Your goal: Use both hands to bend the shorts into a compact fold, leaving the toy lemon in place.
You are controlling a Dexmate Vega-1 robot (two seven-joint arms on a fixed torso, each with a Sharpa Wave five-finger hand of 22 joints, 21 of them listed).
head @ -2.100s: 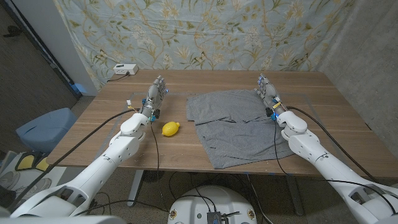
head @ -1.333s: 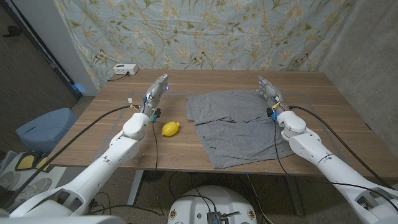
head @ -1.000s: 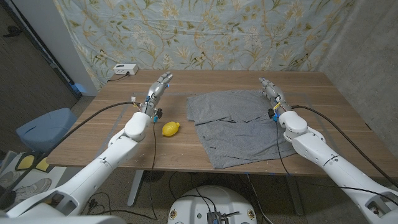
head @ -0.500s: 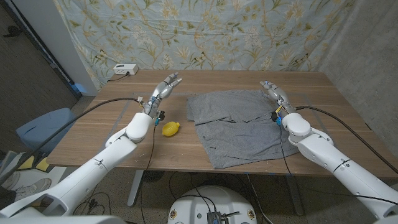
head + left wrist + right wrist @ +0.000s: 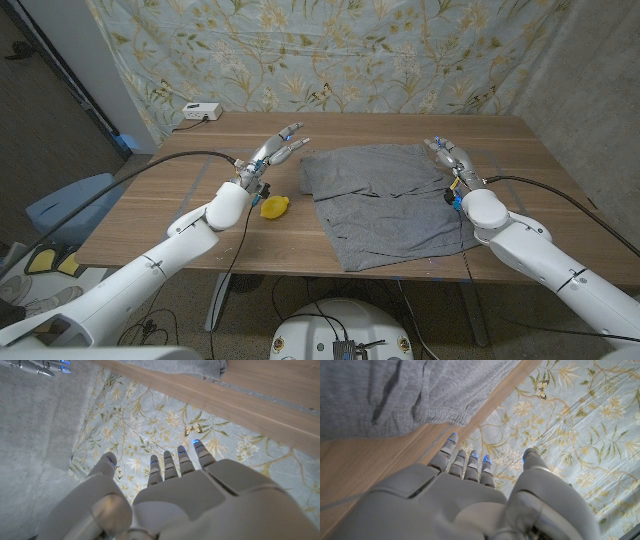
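— What else is around, quick?

— Wooden table (image 5: 180, 190). White box with a cable (image 5: 202, 111) at the far left corner. Floral curtain (image 5: 330, 55) hanging behind the table. Blue bin (image 5: 72, 205) on the floor off the left side. Black cables run along both forearms.

— The task stuff?

— Grey shorts (image 5: 385, 200) lie spread on the table's right half, elastic waistband at the right edge, near hem at the front edge. Toy lemon (image 5: 274, 206) sits on bare wood just beside the shorts' left edge, not touching the fabric.

— Hands?

— Left hand (image 5: 275, 153) is up above the table, beyond the lemon, fingers apart and reaching toward the shorts' far left corner; nothing in it. Right hand (image 5: 448, 158) is at the shorts' far right corner, fingers spread, released, holding nothing (can't tell whether it touches the cloth).

— Anything in the way?

— The left wrist sits right in front of the lemon, so part of the lemon is covered in the head view. The right forearm crosses over the shorts' right edge.

— Hard to make out?

— Left wrist view: mostly the hand's palm and curtain, just a scrap of shorts (image 5: 207, 366) past the table edge, and the other hand's fingertips (image 5: 47, 366) cut off at the corner. Right wrist view shows the waistband (image 5: 430, 417) on the wood beside the fingers.
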